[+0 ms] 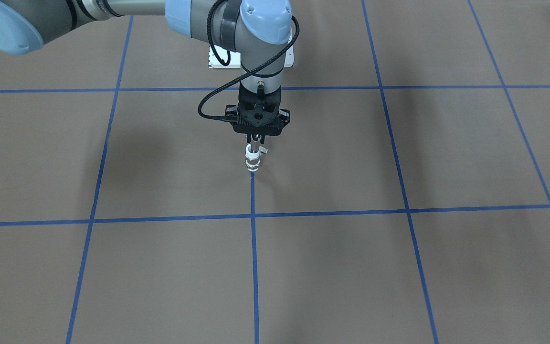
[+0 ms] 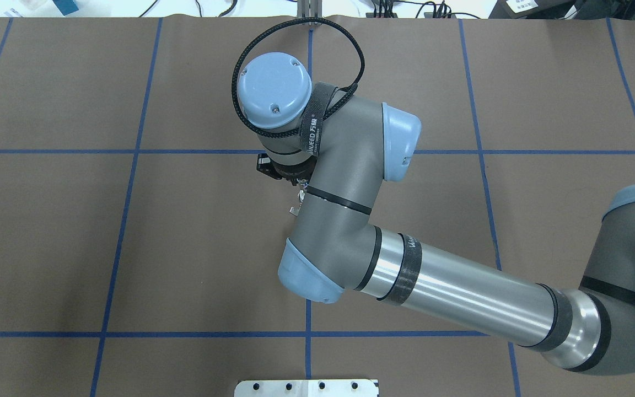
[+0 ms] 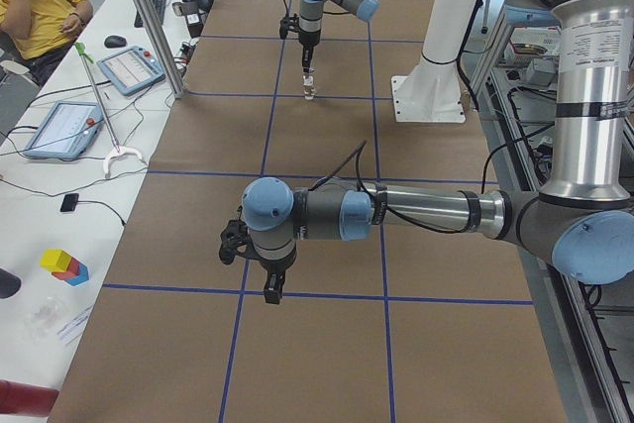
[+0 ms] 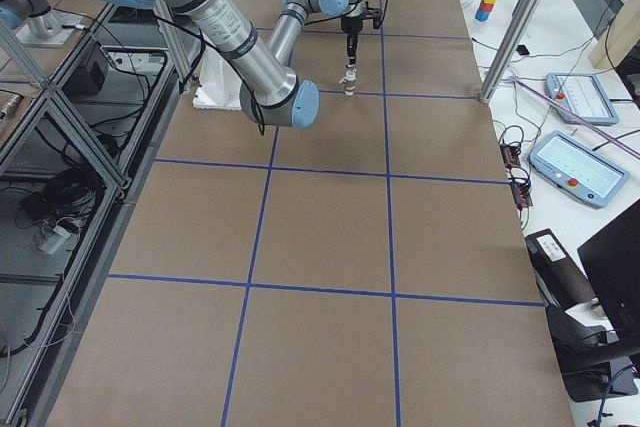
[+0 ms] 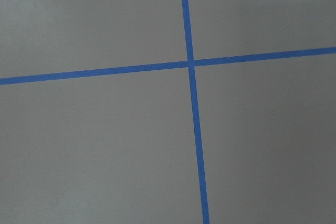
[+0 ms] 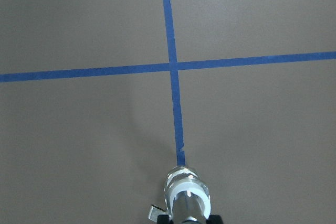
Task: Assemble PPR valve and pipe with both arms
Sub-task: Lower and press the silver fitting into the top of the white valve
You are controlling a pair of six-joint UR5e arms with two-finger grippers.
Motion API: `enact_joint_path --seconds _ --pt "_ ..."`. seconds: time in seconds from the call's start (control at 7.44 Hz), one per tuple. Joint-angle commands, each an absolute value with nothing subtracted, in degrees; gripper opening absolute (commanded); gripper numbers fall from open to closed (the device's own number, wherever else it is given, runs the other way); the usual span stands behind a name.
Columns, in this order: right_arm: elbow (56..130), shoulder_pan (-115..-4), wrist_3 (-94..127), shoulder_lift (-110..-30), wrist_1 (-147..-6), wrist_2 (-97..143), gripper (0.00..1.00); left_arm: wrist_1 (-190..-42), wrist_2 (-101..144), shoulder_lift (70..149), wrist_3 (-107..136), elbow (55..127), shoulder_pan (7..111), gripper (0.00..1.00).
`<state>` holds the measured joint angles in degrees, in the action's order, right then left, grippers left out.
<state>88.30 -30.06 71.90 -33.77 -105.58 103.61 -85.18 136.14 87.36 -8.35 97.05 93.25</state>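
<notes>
Since your right black gripper (image 1: 255,138) only holds the silver and white ringed valve (image 1: 253,160) above the table, you seem not yet done; left gripper (image 3: 272,292) unreadable.

Setting: a robotics laboratory is indicated.
Work surface: a long table (image 4: 330,237) is covered in brown sheet and gridded with blue tape (image 4: 388,176).
Equipment: robot arms (image 3: 436,211), a bolted pedestal (image 3: 441,37), aluminium posts (image 3: 153,27) and control tablets (image 3: 61,130) are installed.

Blue tape lines (image 1: 254,248) cross the brown table cover (image 1: 399,267) in a grid. A white bolted pedestal (image 3: 433,76) stands on it. At the side desk (image 3: 40,215), a person in yellow (image 3: 35,7) is near a tablet (image 3: 61,129).
</notes>
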Motion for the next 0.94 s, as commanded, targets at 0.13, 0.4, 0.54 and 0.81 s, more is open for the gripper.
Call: enact_joint_path --seconds 0.13,0.4,0.54,0.81 --pt "88.6 -30.1 71.9 -33.9 -105.8 103.8 0.0 -85.2 136.1 87.4 -8.3 97.0 93.3 1.0" --pt "88.6 -30.1 71.9 -34.4 -105.8 103.7 0.0 -85.2 136.1 87.4 -8.3 97.1 93.3 1.0" --pt "88.5 -30.1 71.9 -34.6 -105.7 103.7 0.0 -85.2 136.1 87.4 -8.3 97.1 93.3 1.0" --pt "88.4 -29.9 71.9 -34.5 -105.7 103.6 0.0 -85.3 136.1 87.5 -8.3 97.0 93.3 1.0"
